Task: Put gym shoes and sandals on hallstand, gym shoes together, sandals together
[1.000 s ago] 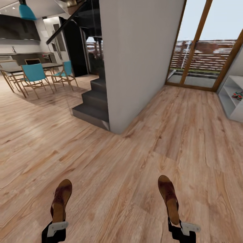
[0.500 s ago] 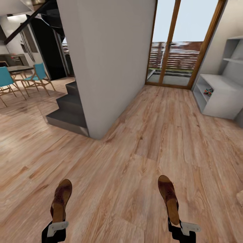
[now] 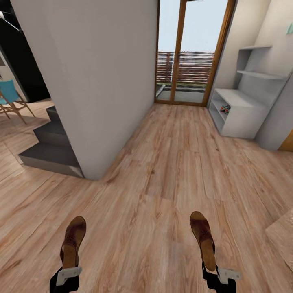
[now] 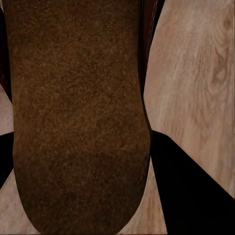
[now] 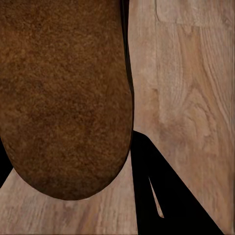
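Down at the bottom of my head view, my left gripper (image 3: 65,276) is clamped on the heel of one brown sandal (image 3: 73,241), and my right gripper (image 3: 219,276) is clamped on the other sandal (image 3: 203,239); both sandals point forward above the corridor floor (image 3: 171,171). Far ahead on the right stands the hallstand (image 3: 240,116), with the gym shoes (image 3: 224,108) on its lower shelf and white wall shelves (image 3: 260,74) above. A grey wall (image 3: 93,81) and dark steps (image 3: 49,150) rise at the left, a glass door (image 3: 185,53) beyond.

In my left wrist view, the left sandal's rough brown sole (image 4: 78,117) hangs over the wood planks (image 4: 196,73).

In my right wrist view, the other sole (image 5: 63,98) hangs over the floor (image 5: 186,83).
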